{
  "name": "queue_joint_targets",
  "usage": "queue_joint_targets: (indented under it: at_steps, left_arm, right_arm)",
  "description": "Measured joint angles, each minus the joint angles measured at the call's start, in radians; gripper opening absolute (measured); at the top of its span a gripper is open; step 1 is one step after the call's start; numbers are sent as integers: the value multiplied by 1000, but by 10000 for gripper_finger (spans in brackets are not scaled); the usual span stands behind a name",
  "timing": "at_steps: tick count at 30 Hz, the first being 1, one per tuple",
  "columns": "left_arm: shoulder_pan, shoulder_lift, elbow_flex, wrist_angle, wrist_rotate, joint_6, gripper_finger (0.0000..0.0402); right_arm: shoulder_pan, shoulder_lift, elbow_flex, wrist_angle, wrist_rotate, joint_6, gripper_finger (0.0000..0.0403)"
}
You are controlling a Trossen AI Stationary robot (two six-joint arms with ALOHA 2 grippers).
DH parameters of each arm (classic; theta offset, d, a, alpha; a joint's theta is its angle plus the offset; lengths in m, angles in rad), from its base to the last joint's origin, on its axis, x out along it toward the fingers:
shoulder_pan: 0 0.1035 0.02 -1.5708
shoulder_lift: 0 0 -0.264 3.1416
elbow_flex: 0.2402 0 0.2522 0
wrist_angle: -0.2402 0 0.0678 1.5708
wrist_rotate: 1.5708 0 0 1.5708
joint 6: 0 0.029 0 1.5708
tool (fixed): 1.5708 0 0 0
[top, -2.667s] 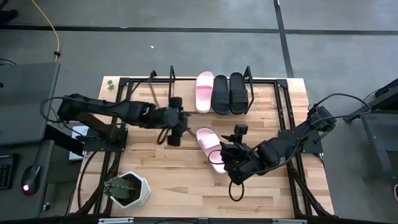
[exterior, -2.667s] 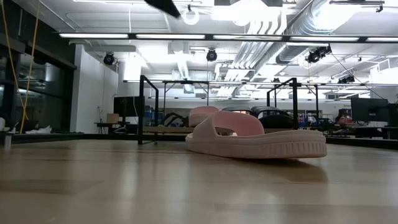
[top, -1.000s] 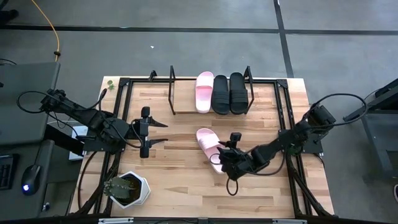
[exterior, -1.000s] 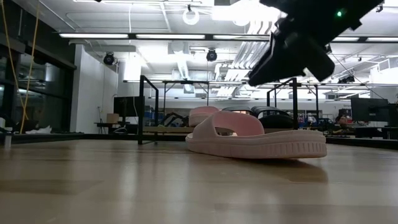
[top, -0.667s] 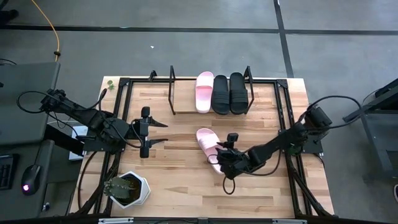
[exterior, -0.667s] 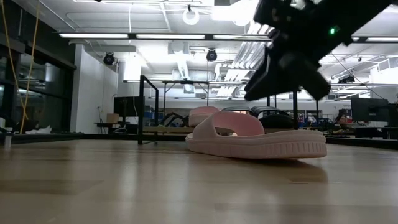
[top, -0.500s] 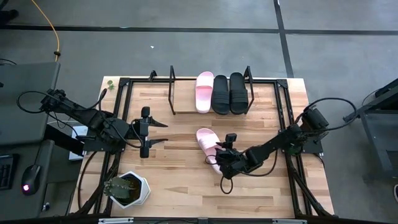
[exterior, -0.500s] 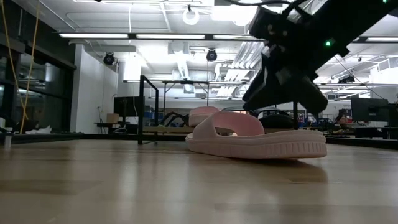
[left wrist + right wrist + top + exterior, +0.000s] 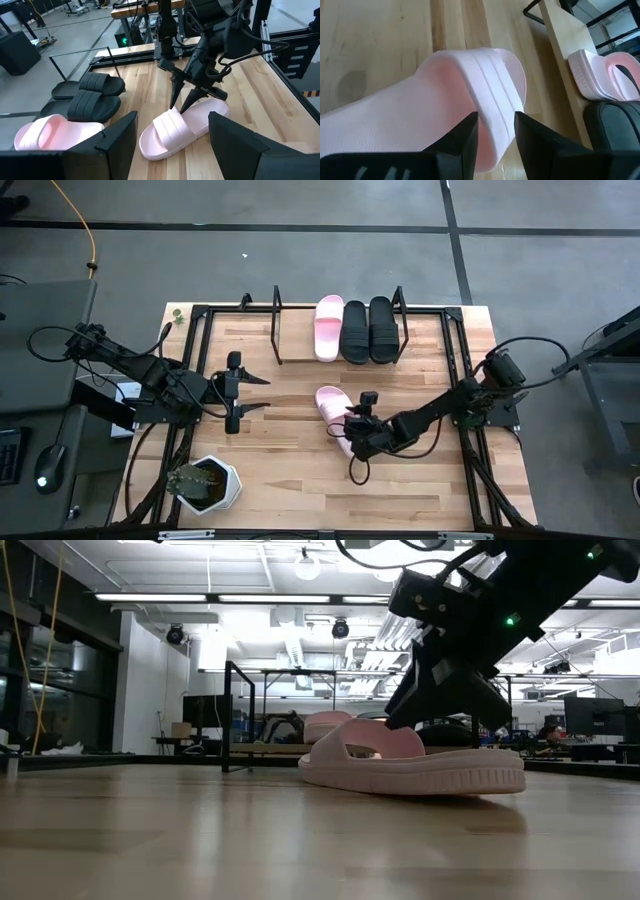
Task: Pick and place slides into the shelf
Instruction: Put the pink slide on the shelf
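Three of four slides are on the shelf [image 9: 300,361] already: one pale pink slide [image 9: 329,327] w/ two black slides [image 9: 367,329] just beside it, lined up between the shelf's black frame ends at the far side of the counter [image 9: 300,480]. We've got one left: the loose pink slide [image 9: 336,416] lies flat on the counter, mid-board, near the shelf but apart from it. Our right gripper [image 9: 352,433] is down at this slide's strap; in the right wrist view the jaws stand apart w/ one finger on each side of the strap, not yet clamped, so no lift yet. Our left gripper [image 9: 252,393] waits over the counter's left part, jaws wide open, holding nothing. Still to do, as we judge it: close on strap, lift, set it beside its pink mate.
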Motion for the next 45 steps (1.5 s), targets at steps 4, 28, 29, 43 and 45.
queue_joint_targets:
  at_steps: [4, 28, 29, 43, 45]
  left_arm:
    - [0, 0, 0, 0, 0, 0, 225]
    - [0, 0, 0, 0, 0, 0, 225]
    - [0, 0, 0, 0, 0, 0, 225]
    - [0, 0, 0, 0, 0, 0, 225]
    - [0, 0, 0, -1, 0, 0, 225]
  right_arm:
    - [1, 0, 0, 0, 3, -6, 119]
    - [-60, 90, 1, 45, 59, -4, 119]
    - [-63, 90, 1, 49, 59, -1, 119]
    - [-69, 90, 1, 64, 54, 1, 12]
    - [-69, 90, 1, 66, 57, 4, 10]
